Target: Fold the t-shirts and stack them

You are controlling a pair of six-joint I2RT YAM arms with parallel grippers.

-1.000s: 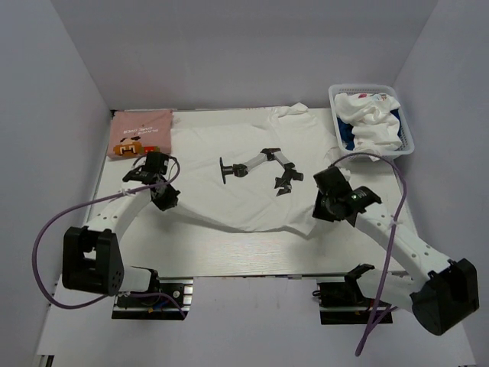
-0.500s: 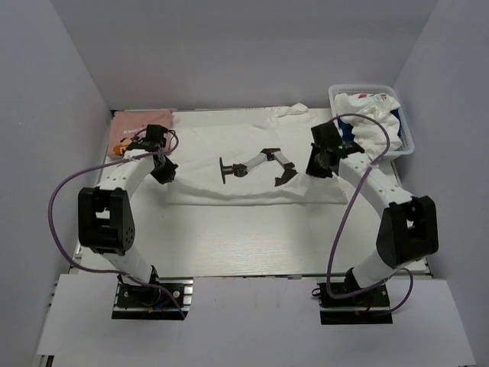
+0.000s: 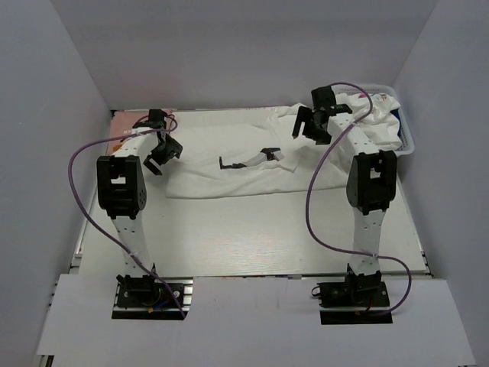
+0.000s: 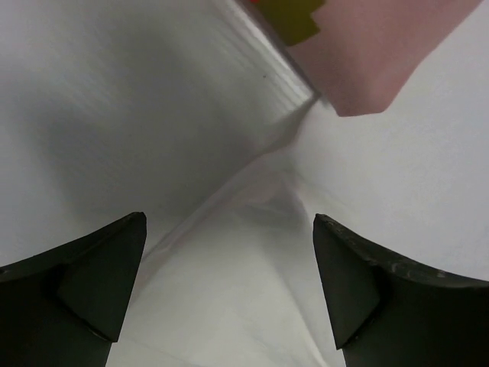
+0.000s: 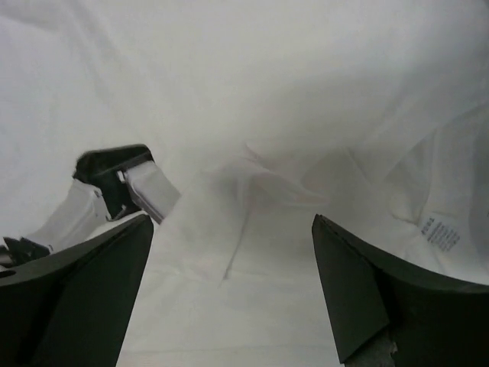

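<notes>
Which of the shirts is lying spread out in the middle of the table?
The large white shirt, lying flat. The pink shirt sits at the far left corner; the other shirts are bunched in the basket.

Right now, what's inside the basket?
Crumpled white cloth fills the basket, with a sliver of navy cloth near its right rim. The right arm covers its left part; anything beneath the cloth is hidden.

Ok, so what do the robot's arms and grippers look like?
The left arm and right arm are white tubes joined by boxy black housings. A purple cable loops beside each. The left gripper and right gripper are black, each with two wedge-shaped fingers.
</notes>
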